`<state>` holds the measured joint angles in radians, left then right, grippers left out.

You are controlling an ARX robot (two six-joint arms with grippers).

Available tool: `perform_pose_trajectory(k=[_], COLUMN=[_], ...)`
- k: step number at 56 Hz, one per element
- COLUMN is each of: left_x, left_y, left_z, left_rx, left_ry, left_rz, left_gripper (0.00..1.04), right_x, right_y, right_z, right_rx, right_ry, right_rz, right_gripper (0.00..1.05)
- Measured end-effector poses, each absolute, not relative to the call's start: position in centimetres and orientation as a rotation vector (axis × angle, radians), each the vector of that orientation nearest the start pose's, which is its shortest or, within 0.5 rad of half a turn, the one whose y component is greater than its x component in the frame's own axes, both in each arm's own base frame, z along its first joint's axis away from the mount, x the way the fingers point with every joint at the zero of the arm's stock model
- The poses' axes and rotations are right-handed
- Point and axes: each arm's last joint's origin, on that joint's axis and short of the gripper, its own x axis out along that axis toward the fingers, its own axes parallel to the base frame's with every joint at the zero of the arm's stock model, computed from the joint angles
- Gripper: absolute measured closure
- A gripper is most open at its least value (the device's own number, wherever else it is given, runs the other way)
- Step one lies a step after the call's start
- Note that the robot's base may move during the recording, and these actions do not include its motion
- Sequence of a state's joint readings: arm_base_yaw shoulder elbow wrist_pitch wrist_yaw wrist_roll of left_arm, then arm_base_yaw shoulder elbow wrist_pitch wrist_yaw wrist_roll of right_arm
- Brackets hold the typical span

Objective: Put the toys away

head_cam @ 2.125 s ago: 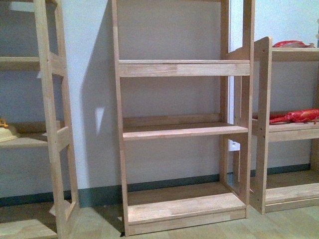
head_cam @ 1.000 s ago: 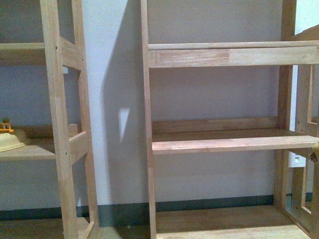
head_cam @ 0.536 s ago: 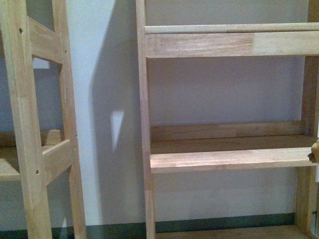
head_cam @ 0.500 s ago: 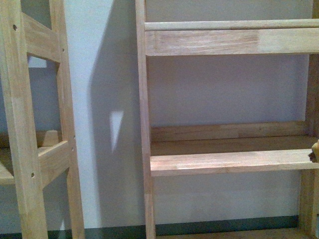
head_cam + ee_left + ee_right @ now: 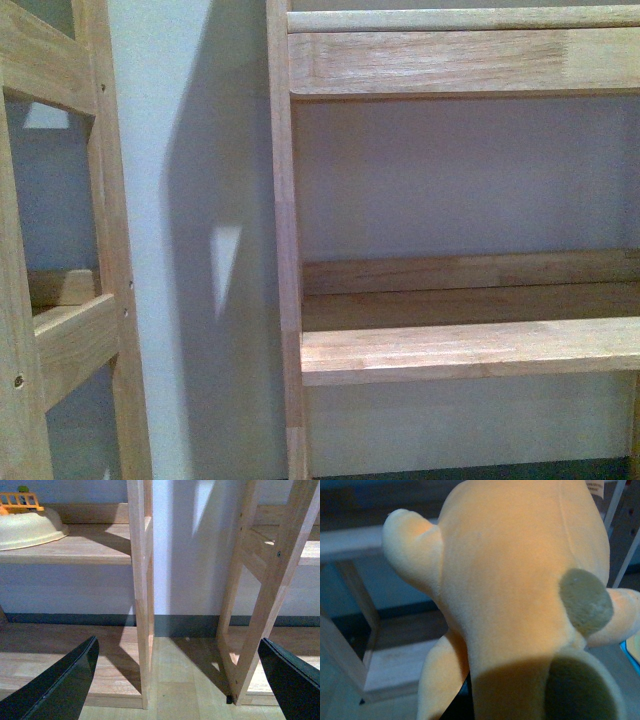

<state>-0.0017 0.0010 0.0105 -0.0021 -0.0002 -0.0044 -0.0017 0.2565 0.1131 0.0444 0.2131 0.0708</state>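
The orange-yellow plush toy (image 5: 515,580) fills the right wrist view, with stubby limbs and a darker round patch. My right gripper is shut on it; the fingers are hidden behind the plush. Neither the toy nor either arm shows in the front view. My left gripper (image 5: 177,680) is open and empty; its two black fingertips (image 5: 65,680) stand wide apart, pointing at the floor between two wooden shelf units.
A wooden shelf unit (image 5: 460,350) stands close in front, with an upper board (image 5: 450,60). Another unit's frame (image 5: 70,330) is at the left. A cream dome toy with an orange fence (image 5: 27,522) sits on the left unit's shelf.
The front view has closed in on the middle shelf unit and its shelves look larger. The plush tip at the right edge has left the front view.
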Motion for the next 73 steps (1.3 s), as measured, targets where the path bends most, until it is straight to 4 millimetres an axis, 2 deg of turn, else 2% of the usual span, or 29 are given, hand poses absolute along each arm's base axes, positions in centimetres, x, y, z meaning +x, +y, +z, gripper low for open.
perform_pose_trajectory(k=[12, 18, 27, 33, 47, 61, 73], left_x=[9.7, 9.7, 9.7, 9.7, 9.7, 9.7, 9.7], left_y=[0.0, 0.0, 0.0, 0.0, 0.0, 0.0, 0.0], left_z=[16.7, 16.7, 16.7, 16.7, 16.7, 16.7, 16.7], left_rx=[-0.004, -0.004, -0.004, -0.004, -0.004, -0.004, -0.004], left_ry=[-0.007, -0.007, -0.007, -0.007, -0.007, -0.007, -0.007], left_rz=[-0.002, -0.002, -0.002, -0.002, -0.002, -0.002, -0.001], left_gripper=[0.06, 0.06, 0.06, 0.06, 0.06, 0.06, 0.06], right_x=[12.7, 13.7, 14.8, 15.7, 18.5, 21.8, 25.9], right_y=[-0.7, -0.1, 0.9, 1.4, 2.1, 2.7, 3.0], right_z=[26.3, 32.0, 37.5, 40.5, 45.9, 49.0, 51.7], right_rx=[0.050, 0.018, -0.029, -0.050, -0.077, -0.081, -0.073], right_ry=[-0.060, -0.149, -0.236, -0.287, -0.361, -0.379, -0.385], right_rz=[-0.198, -0.186, -0.164, -0.146, -0.136, -0.110, -0.062], right_gripper=[0.98, 0.98, 0.98, 0.98, 0.98, 0.98, 0.98])
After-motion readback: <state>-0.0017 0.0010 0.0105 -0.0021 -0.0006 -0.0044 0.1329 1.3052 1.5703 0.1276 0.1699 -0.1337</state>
